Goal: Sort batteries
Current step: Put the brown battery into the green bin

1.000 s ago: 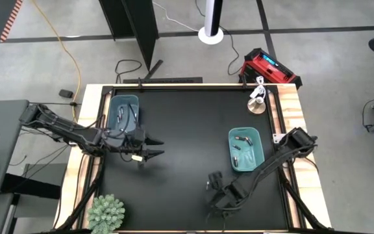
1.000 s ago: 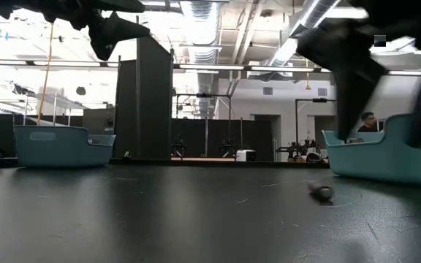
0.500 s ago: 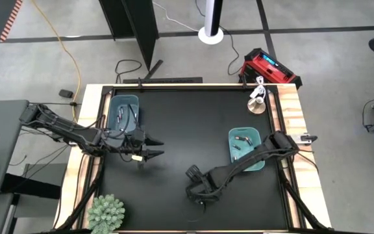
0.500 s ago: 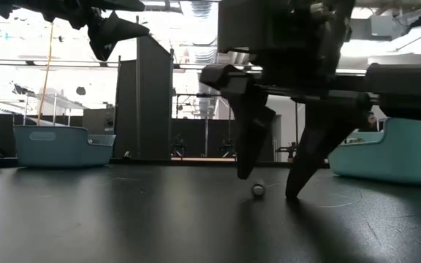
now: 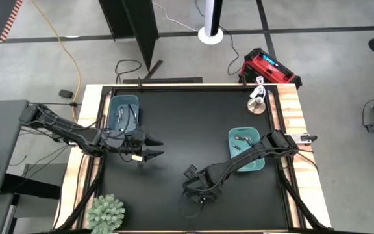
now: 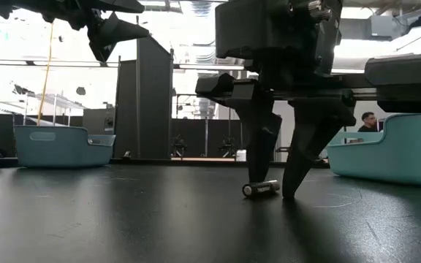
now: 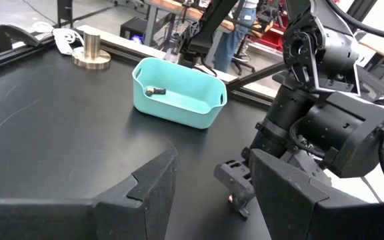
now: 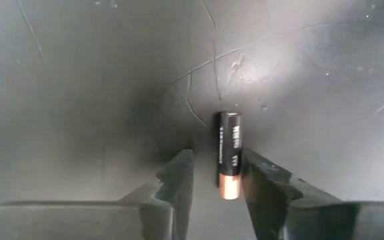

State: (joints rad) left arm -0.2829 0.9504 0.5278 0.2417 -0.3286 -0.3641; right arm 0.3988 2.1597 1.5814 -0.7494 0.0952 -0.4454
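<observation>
My right gripper (image 6: 276, 191) is down at the table's near middle (image 5: 199, 195) and is open. Its fingers point down, one on each side of a dark battery with a copper end (image 8: 230, 155) that lies flat on the table (image 6: 260, 188). My left gripper (image 5: 156, 148) hangs open above the table's left half, beside the left teal bin (image 5: 122, 112). The right teal bin (image 5: 245, 149) holds several batteries; one (image 7: 155, 90) shows in the left wrist view. My right gripper comes at the battery from above with its fingers across it near the copper end (image 8: 229, 187). One finger (image 8: 262, 183) stands right against the battery's side, the other (image 8: 179, 180) stands off. I cannot tell whether any finger touches it. The battery lies on the table.
A metal cylinder with a white cord (image 5: 258, 103) stands at the table's far right corner. A green plant (image 5: 106, 212) sits at the near left corner. Open black tabletop (image 5: 187, 123) lies between the bins. A person (image 6: 369, 121) shows far behind in the low view.
My right gripper has swept along the table's near part toward its left edge and come down over the battery, with its fingers now on either side of it. In the low view the battery showed end-on half a second ago and now shows partly side-on.
</observation>
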